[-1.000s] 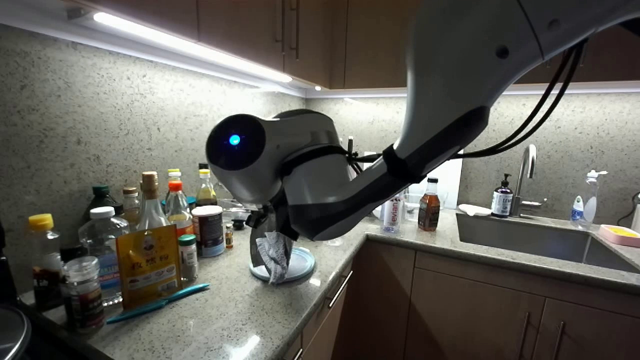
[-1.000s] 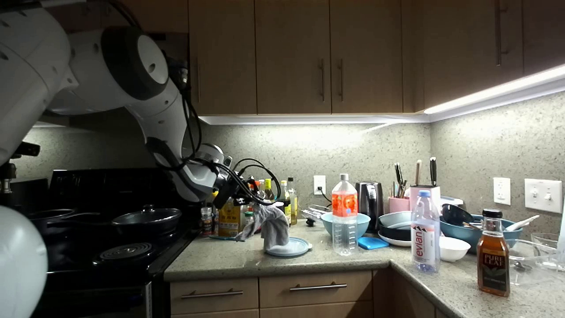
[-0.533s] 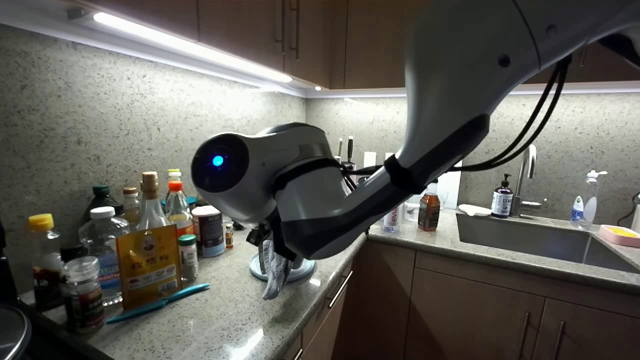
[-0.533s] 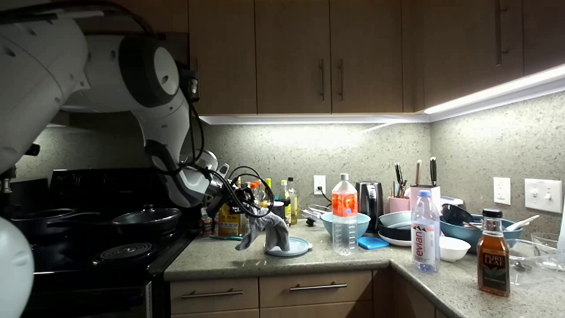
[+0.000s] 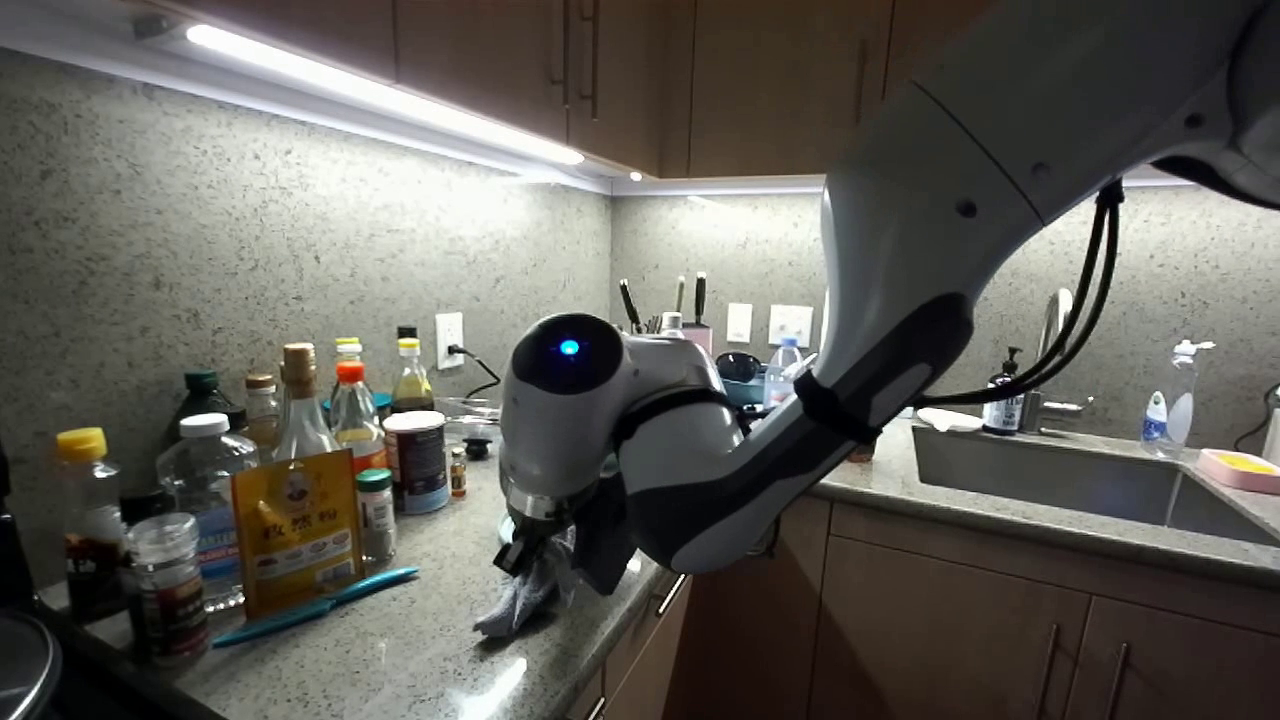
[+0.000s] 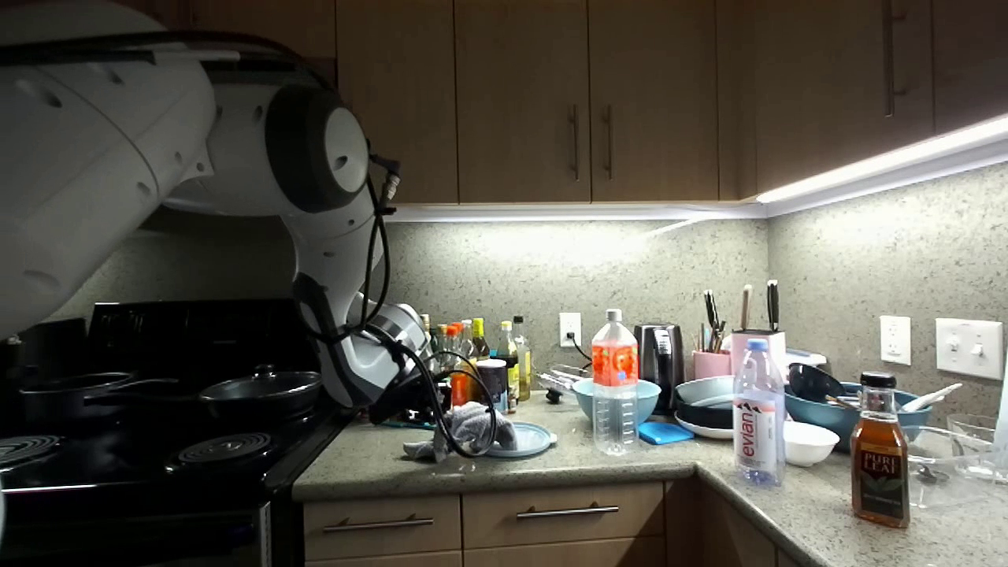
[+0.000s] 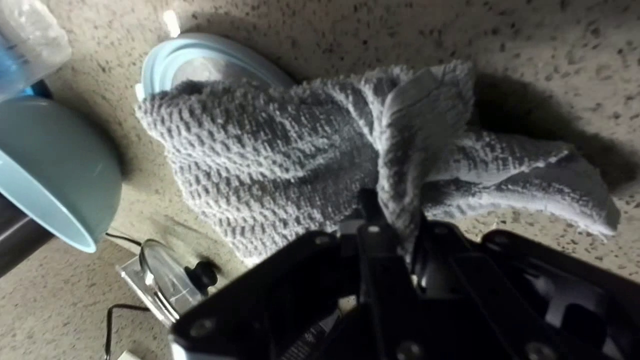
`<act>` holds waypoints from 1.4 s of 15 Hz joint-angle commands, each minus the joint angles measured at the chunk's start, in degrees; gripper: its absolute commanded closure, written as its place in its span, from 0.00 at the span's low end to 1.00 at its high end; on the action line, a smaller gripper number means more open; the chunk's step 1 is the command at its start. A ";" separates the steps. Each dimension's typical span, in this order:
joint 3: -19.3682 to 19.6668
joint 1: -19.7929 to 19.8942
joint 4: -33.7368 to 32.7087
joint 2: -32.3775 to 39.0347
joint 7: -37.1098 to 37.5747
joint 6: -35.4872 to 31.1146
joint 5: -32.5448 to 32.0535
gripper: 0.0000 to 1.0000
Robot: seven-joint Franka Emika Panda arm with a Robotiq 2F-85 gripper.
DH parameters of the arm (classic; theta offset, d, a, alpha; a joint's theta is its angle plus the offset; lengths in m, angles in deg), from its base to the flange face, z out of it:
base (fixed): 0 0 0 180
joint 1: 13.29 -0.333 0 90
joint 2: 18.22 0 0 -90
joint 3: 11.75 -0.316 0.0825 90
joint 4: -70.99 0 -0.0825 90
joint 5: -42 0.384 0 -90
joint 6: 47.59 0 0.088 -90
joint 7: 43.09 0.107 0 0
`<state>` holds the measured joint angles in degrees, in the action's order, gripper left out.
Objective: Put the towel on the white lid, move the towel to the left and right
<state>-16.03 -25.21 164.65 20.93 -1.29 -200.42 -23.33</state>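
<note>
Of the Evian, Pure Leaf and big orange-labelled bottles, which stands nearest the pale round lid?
The big clear orange-labelled bottle: in an exterior view it stands just right of the lid; the Evian and Pure Leaf stand farther right.

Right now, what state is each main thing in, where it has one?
end effector: closed on the towel
towel: bunched at the grip, hiding part of the lid in the wrist view
lid: flat on the counter
Evian bottle: upright, capped
tea bottle: upright, capped
orange-labelled bottle: upright, capped
drawers: shut
upper cabinets: shut
under-cabinet light: on
</note>
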 commanded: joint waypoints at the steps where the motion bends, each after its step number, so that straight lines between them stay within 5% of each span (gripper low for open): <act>1: 1.96 -0.37 0.20 -0.04 -1.46 -1.14 3.74 0.97; 16: 10.91 -3.68 -8.41 2.43 20.25 -0.50 -9.30 0.97; 21: 9.46 -2.68 -7.90 5.23 17.29 0.24 -6.32 0.97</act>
<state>-5.90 -28.12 157.09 24.27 16.96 -200.68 -30.83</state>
